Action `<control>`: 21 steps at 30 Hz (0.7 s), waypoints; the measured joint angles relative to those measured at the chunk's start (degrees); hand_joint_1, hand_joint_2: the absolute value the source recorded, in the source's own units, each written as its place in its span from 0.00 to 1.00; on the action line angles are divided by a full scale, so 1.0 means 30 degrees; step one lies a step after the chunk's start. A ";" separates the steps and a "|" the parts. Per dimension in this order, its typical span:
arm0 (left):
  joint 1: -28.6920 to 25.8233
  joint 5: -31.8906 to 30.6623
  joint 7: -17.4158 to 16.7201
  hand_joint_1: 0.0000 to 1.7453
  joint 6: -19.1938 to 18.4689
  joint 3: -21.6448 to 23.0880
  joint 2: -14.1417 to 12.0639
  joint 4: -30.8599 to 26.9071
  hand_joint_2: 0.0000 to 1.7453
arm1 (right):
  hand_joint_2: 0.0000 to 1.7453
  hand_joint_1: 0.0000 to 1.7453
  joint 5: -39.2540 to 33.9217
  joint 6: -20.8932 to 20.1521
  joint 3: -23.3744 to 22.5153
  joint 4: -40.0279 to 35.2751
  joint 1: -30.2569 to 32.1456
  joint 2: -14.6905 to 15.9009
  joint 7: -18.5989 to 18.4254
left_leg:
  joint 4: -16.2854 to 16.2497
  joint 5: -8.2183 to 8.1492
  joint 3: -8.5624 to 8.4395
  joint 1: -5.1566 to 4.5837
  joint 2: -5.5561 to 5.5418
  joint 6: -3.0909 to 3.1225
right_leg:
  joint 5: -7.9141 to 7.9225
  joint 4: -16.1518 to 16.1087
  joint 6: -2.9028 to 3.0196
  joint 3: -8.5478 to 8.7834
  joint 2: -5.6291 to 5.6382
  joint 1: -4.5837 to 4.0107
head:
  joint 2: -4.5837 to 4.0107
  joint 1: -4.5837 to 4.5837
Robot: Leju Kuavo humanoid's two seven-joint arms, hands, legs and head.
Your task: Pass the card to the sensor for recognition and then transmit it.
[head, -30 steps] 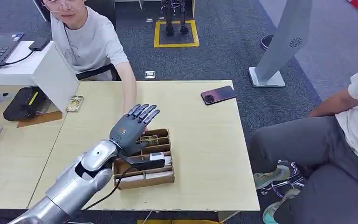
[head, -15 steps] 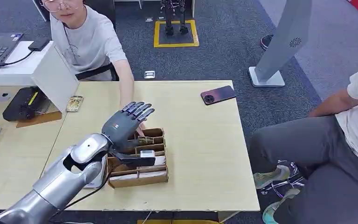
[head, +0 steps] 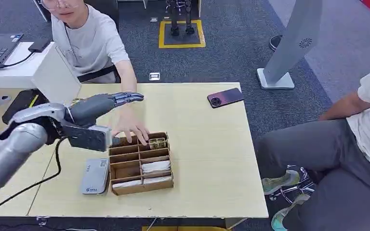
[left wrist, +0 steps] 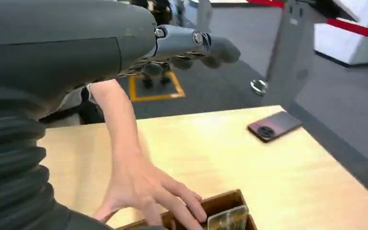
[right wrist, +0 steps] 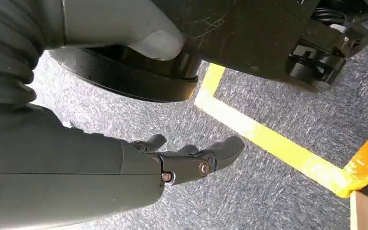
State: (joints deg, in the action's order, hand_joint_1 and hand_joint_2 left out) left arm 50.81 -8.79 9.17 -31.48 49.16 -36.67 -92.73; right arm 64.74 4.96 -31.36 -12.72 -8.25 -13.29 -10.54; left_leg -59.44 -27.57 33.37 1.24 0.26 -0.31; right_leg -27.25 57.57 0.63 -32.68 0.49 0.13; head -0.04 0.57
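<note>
My left hand (head: 101, 104) hovers above the table's left half, left of the cardboard divider box (head: 166, 183), fingers stretched out flat and holding nothing. The left wrist view shows the same hand (left wrist: 100, 48) with straight fingertips (left wrist: 206, 48) high over the table. A gold-patterned card (head: 157, 143) stands in the box's far compartment, also seen as the card (left wrist: 227, 219) in the left wrist view. A person's hand (head: 131, 129) rests on the box rim beside it. A flat grey-white sensor (head: 95, 176) lies on the table left of the box. My right hand (right wrist: 124, 177) hangs over the carpet, empty, fingers loosely extended.
A dark phone (head: 225, 97) lies at the table's far right. A white slanted panel (head: 55, 77) and a black device (head: 21, 103) stand at the far left. One person sits across the table (head: 89, 43); another sits at the right (head: 337, 159).
My left arm swung left and away from above the box, uncovering the sensor. The person's hand came forward onto the box's far compartments.
</note>
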 joint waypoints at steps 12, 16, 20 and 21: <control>1.1716 1.3270 -0.6654 0.00 -0.2716 0.5243 -0.4593 -0.5081 1.00 | 1.00 0.00 -0.0387 -0.0284 -0.0080 0.0000 -0.0028 0.0139 -0.0029 | -0.0003 -0.0002 0.0062 -0.0022 -0.0021 0.0003 | 0.0002 -0.0014 -0.0007 -0.0036 -0.0029 0.0009 | 0.0000 -0.0007; 1.3450 1.3502 -0.6748 0.00 -0.2469 0.7166 -0.4819 -0.5736 1.00 | 1.00 0.00 -0.0386 -0.0291 -0.0080 0.0000 -0.0025 0.0160 -0.0036 | -0.0003 0.0001 0.0060 -0.0015 -0.0026 0.0003 | 0.0004 -0.0014 -0.0006 -0.0035 -0.0032 0.0016 | 0.0000 -0.0001; 1.4509 1.3481 -0.6866 0.00 -0.1514 0.9039 -0.5030 -0.6254 1.00 | 1.00 0.00 -0.0387 -0.0284 -0.0080 0.0000 -0.0022 0.0168 -0.0058 | -0.0002 0.0005 0.0055 -0.0015 -0.0026 0.0001 | 0.0005 -0.0007 -0.0005 -0.0031 -0.0033 0.0016 | 0.0000 -0.0007; 1.4639 1.3459 -0.6829 0.00 -0.1484 0.9393 -0.5089 -0.6342 1.00 | 1.00 0.00 -0.0387 -0.0284 -0.0080 0.0000 -0.0019 0.0168 -0.0051 | -0.0001 0.0007 0.0054 -0.0015 -0.0024 -0.0001 | 0.0004 -0.0005 -0.0005 -0.0032 -0.0032 0.0016 | 0.0000 0.0000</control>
State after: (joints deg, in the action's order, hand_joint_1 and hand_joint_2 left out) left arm 94.73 31.58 -11.32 -35.93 77.33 -51.93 -111.76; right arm 63.58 4.11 -31.61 -12.72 -8.30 -12.79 -10.69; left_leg -59.44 -27.55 33.53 1.19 0.19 -0.32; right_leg -27.23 57.56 0.61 -32.77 0.39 0.18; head -0.04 0.57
